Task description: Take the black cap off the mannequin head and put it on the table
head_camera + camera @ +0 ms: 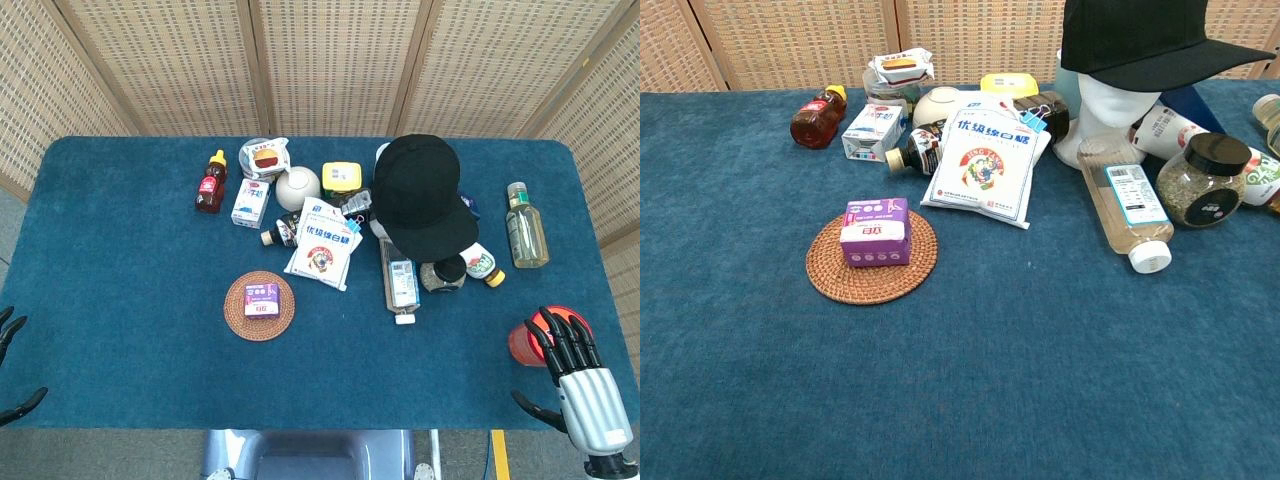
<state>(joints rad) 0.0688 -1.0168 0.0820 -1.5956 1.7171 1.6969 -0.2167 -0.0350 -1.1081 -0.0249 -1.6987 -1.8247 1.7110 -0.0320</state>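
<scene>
The black cap (422, 192) sits on the white mannequin head (1108, 112) at the table's far right middle; in the chest view the cap (1150, 40) has its brim pointing right. My right hand (575, 365) hovers at the front right table edge, well short of the cap, its dark fingers spread and holding nothing. Only the dark fingertips of my left hand (12, 370) show at the front left edge, apart and empty. Neither hand appears in the chest view.
A clear bottle (1127, 200) and a black-lidded jar (1205, 180) lie just in front of the mannequin. A white sugar bag (985, 160), a purple box on a woven coaster (872, 245), a honey bottle (210, 182) and a green-tea bottle (525, 225) crowd the table. A red object (525, 340) sits by my right hand.
</scene>
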